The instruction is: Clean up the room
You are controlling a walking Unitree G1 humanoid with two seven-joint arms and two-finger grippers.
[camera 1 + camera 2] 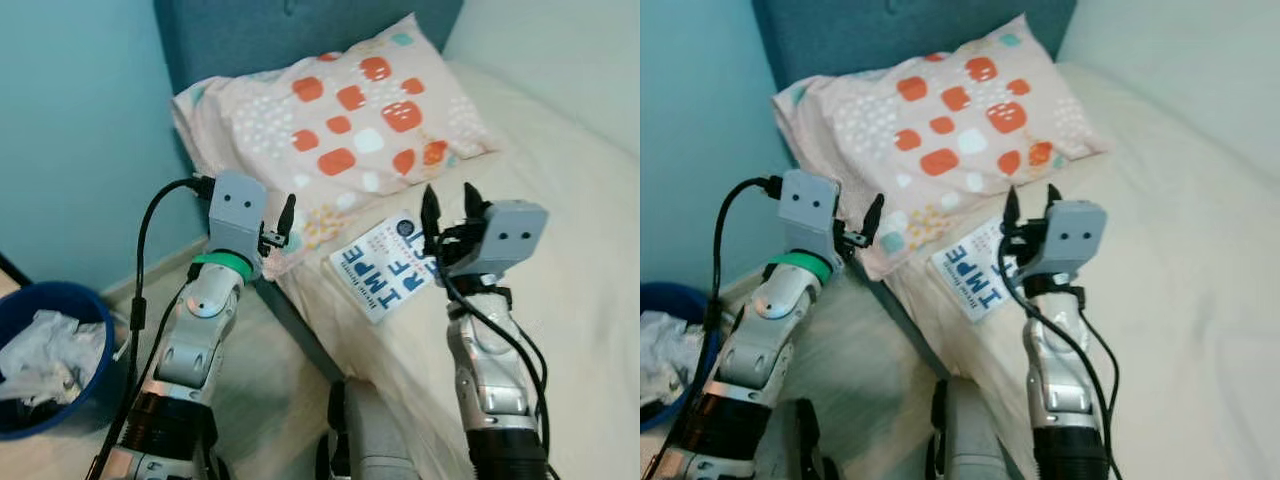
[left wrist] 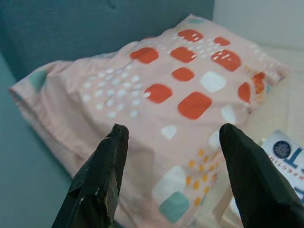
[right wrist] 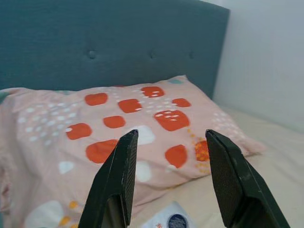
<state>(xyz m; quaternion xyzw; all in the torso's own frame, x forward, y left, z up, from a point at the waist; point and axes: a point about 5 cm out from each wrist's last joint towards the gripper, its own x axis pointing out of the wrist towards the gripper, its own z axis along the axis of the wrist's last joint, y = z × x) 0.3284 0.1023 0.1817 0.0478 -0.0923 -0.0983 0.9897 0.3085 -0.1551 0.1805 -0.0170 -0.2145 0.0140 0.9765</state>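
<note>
centrally, item: white book with blue lettering, lying flat on the cream bed just below the lower edge of the pillow; its right end is hidden behind the right pincer, and the print is only partly legible. right pincer: raised upright in front of the book, directly over its right end from the head view, fingers parted a moderate way, nothing between them, touching nothing that can be made out. left pincer: held at the near left corner of the pillow, beside the bed's edge, well left of the book; its wrist view shows the fingers spread wide with only the pillow beyond them, gripping nothing. pillow: pale pink, orange, white and teal patches, leaning against the teal headboard. blue bin: on the floor at far left, cut off by the frame edge, holding crumpled white paper. walls: teal at left, white at right beyond the bed.
</note>
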